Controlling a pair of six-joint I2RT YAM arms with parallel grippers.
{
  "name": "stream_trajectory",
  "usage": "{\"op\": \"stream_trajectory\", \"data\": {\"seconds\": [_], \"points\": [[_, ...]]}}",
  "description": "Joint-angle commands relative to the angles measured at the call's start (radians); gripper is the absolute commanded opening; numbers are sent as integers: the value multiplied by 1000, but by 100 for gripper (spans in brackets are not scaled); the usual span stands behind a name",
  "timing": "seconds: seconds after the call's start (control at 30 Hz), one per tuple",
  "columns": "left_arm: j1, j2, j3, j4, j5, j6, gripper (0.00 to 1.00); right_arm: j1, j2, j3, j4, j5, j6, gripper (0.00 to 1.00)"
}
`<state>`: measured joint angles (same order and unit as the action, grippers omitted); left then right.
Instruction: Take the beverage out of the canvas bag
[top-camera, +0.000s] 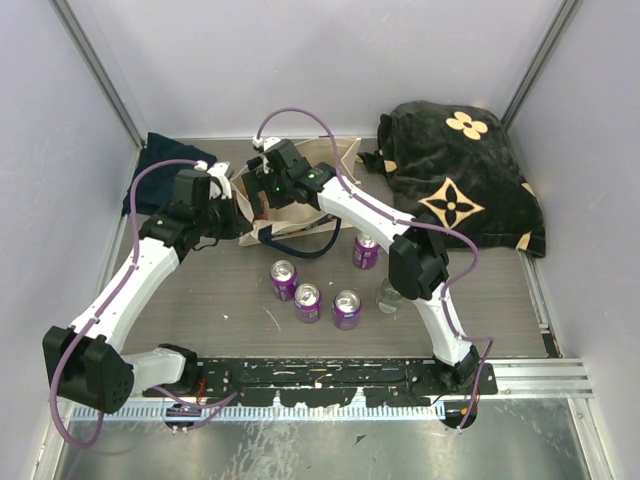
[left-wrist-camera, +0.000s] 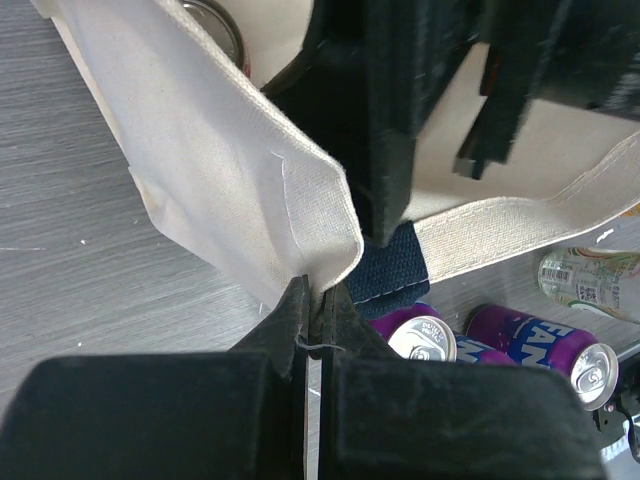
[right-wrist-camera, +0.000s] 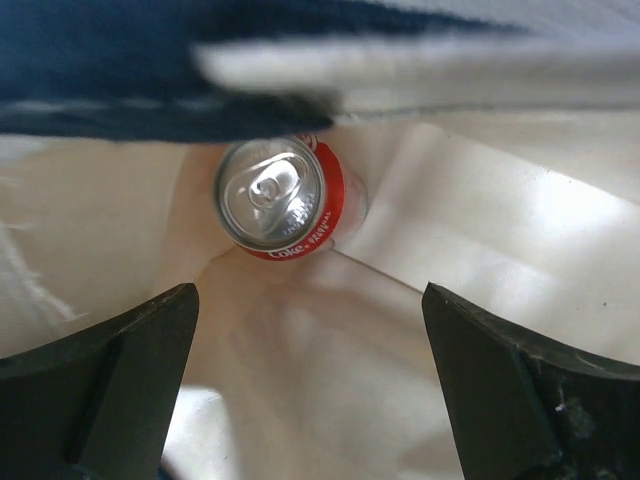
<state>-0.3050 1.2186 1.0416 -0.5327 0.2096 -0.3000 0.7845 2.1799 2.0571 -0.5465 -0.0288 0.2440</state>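
Note:
The cream canvas bag (top-camera: 300, 222) with navy handles stands at the back centre of the table, its mouth open. My left gripper (top-camera: 244, 216) is shut on the bag's near rim; the left wrist view shows the jaws (left-wrist-camera: 318, 300) pinching the canvas edge (left-wrist-camera: 210, 130) beside a navy handle tab (left-wrist-camera: 392, 265). My right gripper (top-camera: 264, 192) reaches down into the bag's mouth. In the right wrist view it (right-wrist-camera: 308, 300) is open and empty. A red Coke can (right-wrist-camera: 280, 200) lies inside the bag, just beyond the fingertips and apart from them.
Several purple cans (top-camera: 308, 301) and a clear labelled container stand in front of the bag. A black fabric bag with tan flowers (top-camera: 460, 170) fills the back right. A dark navy cloth (top-camera: 160, 165) lies at the back left. Walls enclose the table.

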Motion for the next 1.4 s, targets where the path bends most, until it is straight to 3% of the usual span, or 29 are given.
{"op": "stream_trajectory", "data": {"seconds": [0.0,0.37,1.0,1.2,1.3,1.37], "points": [[4,27,1,-52,-30,2,0,3,6,33,8,-34,-28,100],[4,44,9,-35,-25,-4,0,35,69,66,17,-43,-98,100],[3,43,-4,-19,-3,-13,0,75,251,189,19,131,-185,97],[4,44,-8,-14,5,-15,0,75,295,202,13,120,-181,80],[4,71,-8,-14,8,-15,0,75,306,196,7,114,-179,61],[3,77,-9,-12,10,-15,0,75,310,191,0,107,-175,42]]}}
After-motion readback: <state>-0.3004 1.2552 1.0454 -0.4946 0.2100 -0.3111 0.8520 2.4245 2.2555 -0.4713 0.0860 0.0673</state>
